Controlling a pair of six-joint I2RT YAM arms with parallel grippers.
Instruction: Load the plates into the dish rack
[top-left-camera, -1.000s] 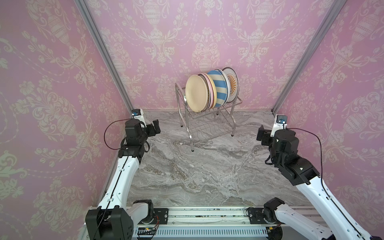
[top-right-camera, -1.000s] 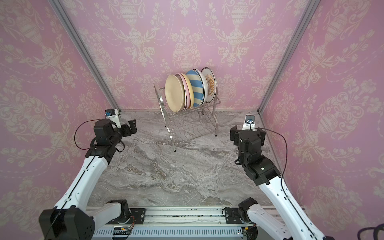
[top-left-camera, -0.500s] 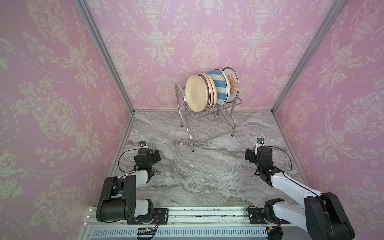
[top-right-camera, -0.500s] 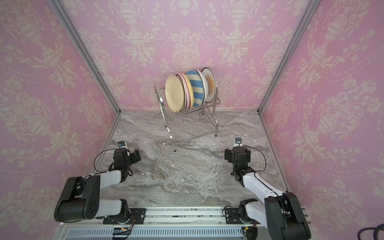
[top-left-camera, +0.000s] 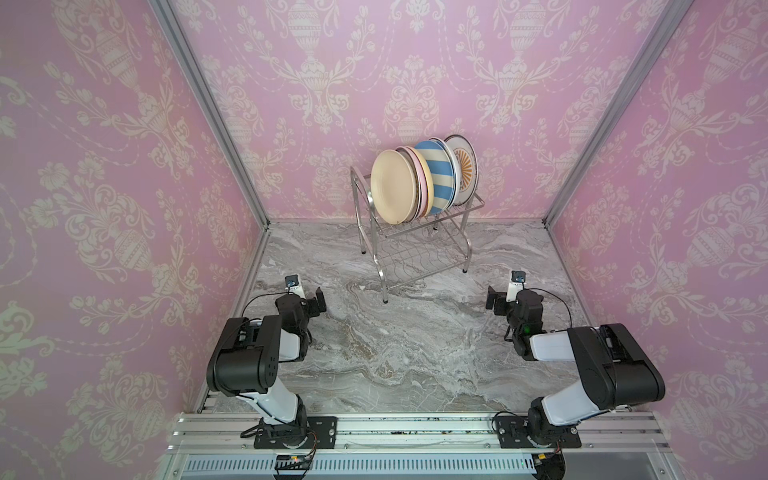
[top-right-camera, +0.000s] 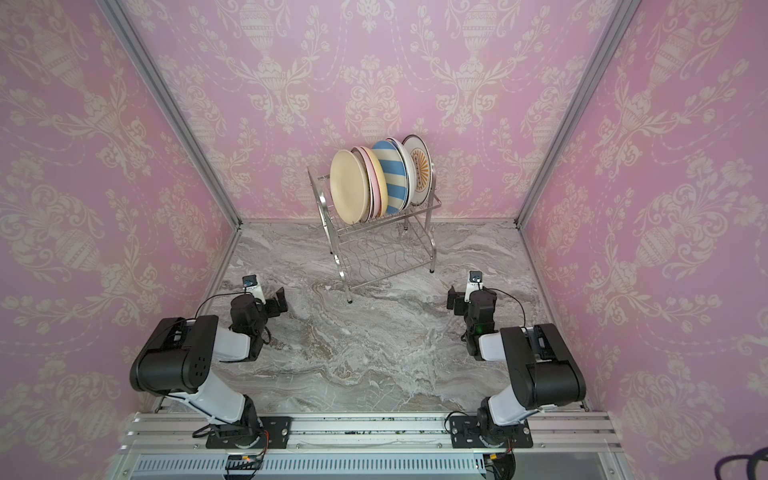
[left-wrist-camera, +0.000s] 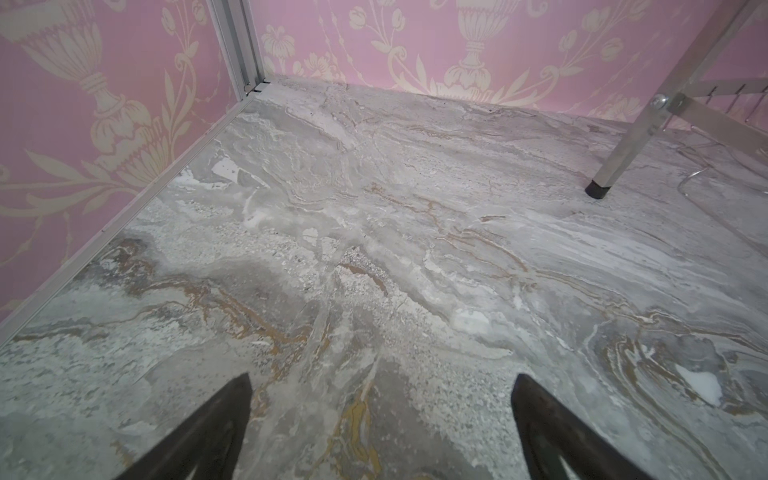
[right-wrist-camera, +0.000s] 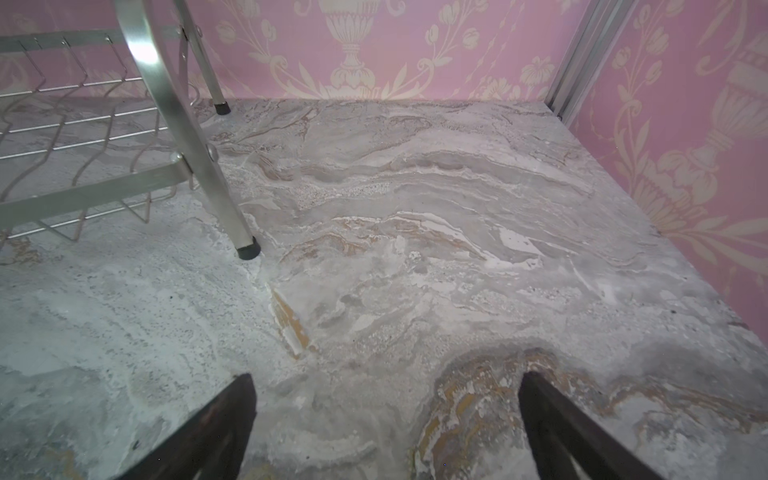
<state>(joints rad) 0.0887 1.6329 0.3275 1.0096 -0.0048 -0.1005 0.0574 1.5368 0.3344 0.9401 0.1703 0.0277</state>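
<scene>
Grey marble tabletop (top-left-camera: 374, 353), pink-papered walls (top-left-camera: 104, 208) around. Left of and short of dish rack (top-left-camera: 419, 259): left gripper (left-wrist-camera: 380, 378), jaws spread, holding nothing. On rack's upper tier: plates (top-left-camera: 422, 183) on edge, row running left to right, above and beyond both jaws. Right of rack: right gripper (right-wrist-camera: 386, 376), jaws spread, empty, seemingly nearer rack's legs

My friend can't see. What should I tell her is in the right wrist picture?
A leg and the bare lower shelf of the shiny dish rack stand on a grey marble table, pink patterned wall behind. Two dark jaws poke in, wide apart, holding nothing.
</scene>
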